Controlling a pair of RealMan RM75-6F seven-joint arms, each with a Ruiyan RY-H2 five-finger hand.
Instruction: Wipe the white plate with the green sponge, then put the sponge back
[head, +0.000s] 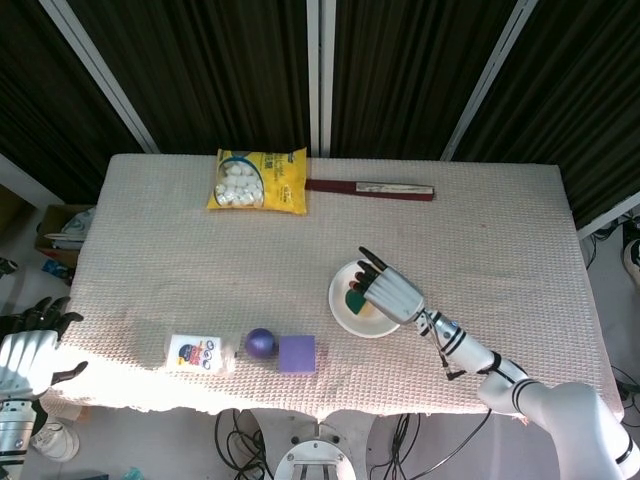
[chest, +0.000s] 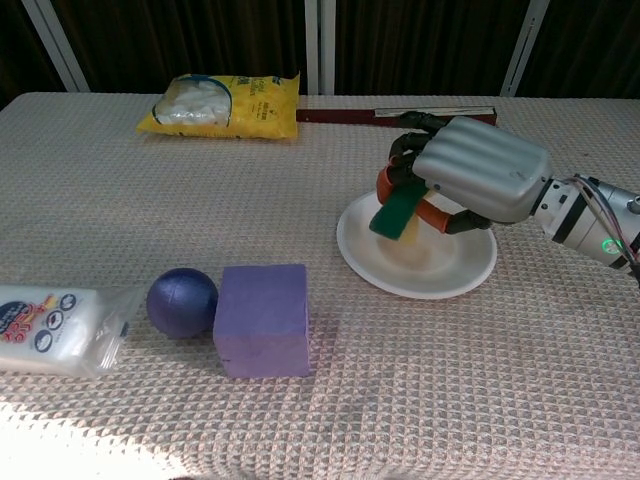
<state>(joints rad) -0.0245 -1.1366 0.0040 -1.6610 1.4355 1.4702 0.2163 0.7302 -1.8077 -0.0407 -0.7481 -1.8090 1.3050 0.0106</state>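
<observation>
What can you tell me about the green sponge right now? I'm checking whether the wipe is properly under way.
The green sponge is a flat two-layer pad: dark green scouring face on top, pale yellow foam beneath. The right hand grips it from above, fingers wrapped over its upper end, so only the lower part shows. It is tilted, its low end down over the left part of the white plate; whether it actually presses the plate cannot be told.

Along the far edge of my beige woven tablecloth (head: 180, 240) lay a yellow plastic bag of white balls (head: 259, 181), with a long dark red flat stick (head: 369, 188) just to its right. Near the front edge sat a white printed plastic packet (chest: 48, 330), then a dark purple ball (chest: 182, 302) touching a lilac foam cube (chest: 262, 319).
</observation>
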